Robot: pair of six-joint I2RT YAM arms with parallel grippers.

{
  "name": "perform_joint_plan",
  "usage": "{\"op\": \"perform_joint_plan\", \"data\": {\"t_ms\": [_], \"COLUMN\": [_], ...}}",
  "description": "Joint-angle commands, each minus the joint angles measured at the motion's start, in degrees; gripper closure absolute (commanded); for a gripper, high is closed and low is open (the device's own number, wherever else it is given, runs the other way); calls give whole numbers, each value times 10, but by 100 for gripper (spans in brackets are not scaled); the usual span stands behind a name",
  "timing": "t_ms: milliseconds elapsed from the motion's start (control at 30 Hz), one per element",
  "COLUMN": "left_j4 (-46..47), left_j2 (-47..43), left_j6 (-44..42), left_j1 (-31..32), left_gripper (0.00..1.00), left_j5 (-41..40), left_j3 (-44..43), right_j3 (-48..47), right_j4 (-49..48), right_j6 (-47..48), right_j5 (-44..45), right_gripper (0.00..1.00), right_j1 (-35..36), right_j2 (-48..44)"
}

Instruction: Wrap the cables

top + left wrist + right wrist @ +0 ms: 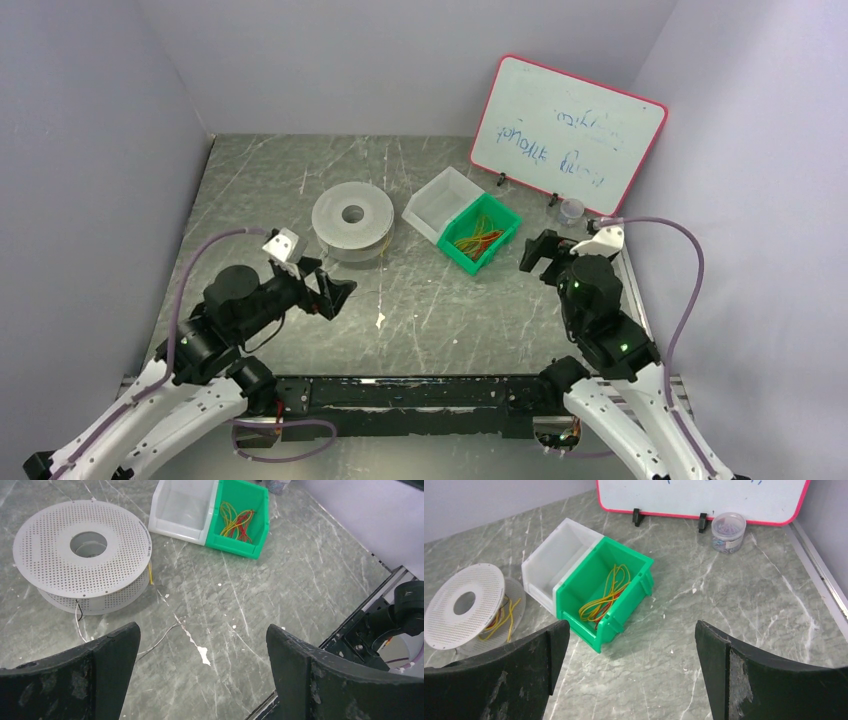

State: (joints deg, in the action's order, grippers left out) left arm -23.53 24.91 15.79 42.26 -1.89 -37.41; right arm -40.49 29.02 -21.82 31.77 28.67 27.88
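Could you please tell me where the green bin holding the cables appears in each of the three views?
Top external: the green bin sits right of centre, in mid-table.
Left wrist: the green bin is at the top edge, right of centre.
Right wrist: the green bin is left of centre.
Shared landmark: the white bin against its side, seen in all three.

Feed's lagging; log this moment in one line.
left claw: open, empty | right claw: open, empty | cables: in green bin, some at spool
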Motion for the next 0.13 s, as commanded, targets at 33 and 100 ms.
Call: {"op": "perform_joint_plan", "data": {"t_ms": [33, 100], "left_j4": [2, 9], "left_j2": [29, 30], "left_j6": [-13, -16], "left_j1": [-1, -1], "left_gripper": [1, 1], "left_j5": [10, 21], "left_j3": [-4, 1], "right_j3": [8, 3], "right_j4": [-17, -25], "right_j6": [10, 0], "right_j5": [-27, -35], "right_gripper": [0, 0], "right_j1": [-1, -1], "right_j2": [-24, -18]}}
